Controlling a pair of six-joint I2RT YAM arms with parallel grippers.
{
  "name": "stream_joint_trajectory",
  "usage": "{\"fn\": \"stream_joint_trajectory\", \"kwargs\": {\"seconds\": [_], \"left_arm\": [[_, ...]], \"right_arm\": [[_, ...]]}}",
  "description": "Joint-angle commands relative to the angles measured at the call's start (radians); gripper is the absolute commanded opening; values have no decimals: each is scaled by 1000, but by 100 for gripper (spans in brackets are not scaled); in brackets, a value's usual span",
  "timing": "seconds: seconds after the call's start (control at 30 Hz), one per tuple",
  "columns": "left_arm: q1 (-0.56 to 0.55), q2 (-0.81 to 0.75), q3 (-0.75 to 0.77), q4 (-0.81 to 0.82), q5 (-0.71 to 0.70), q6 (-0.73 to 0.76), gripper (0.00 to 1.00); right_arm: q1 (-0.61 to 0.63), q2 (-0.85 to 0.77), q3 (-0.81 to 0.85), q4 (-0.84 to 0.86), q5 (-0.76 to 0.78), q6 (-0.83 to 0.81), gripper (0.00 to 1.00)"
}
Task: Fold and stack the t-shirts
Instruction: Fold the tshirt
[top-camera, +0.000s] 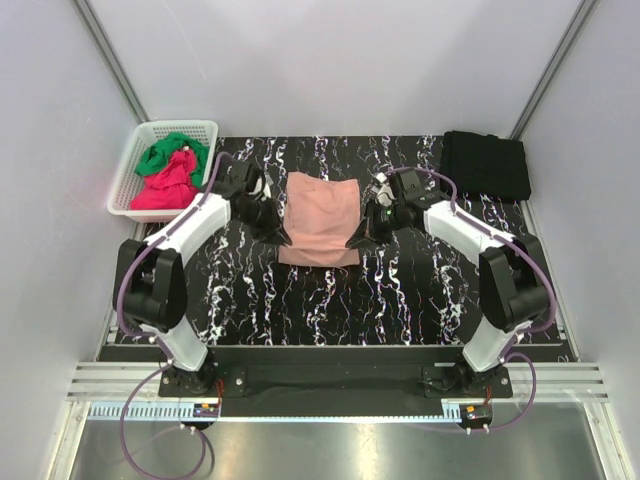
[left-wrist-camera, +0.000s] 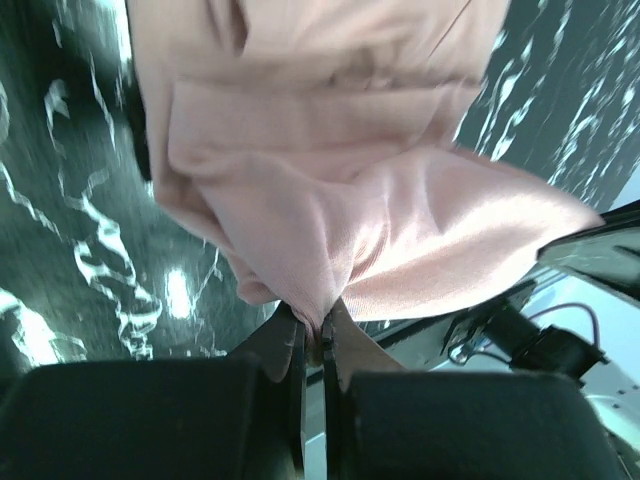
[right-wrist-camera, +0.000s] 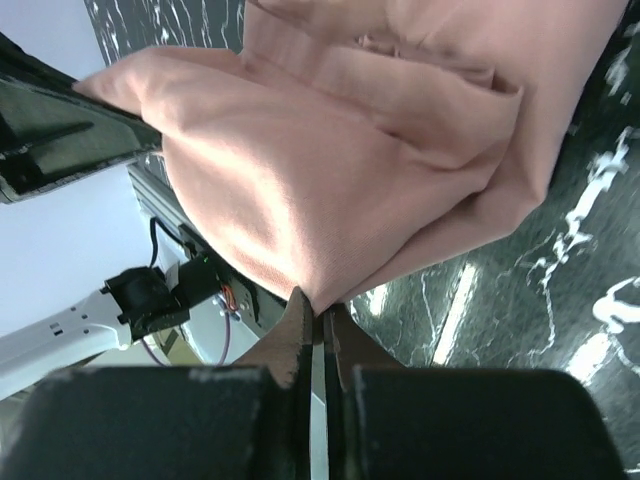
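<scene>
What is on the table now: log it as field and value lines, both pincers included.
shirt in work: pink t-shirt, partly folded, middle of the table
left pincer: shut on the pink t-shirt by its near-left corner
right pincer: shut on the same shirt by its near-right corner
basket: white, at the far left, holds a green t-shirt and a magenta-red t-shirt
far right corner: black t-shirt, folded
</scene>
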Motion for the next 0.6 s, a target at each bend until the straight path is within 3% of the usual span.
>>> {"fn": "stream_joint_trajectory", "kwargs": {"seconds": [0.0, 0.57], "left_arm": [[24, 53, 111, -39, 2, 38, 0], [70, 311, 456, -136, 56, 83, 0]], "right_arm": [[-29, 36, 85, -27, 9, -44, 0], [-78, 191, 315, -85, -3, -65, 0]]}}
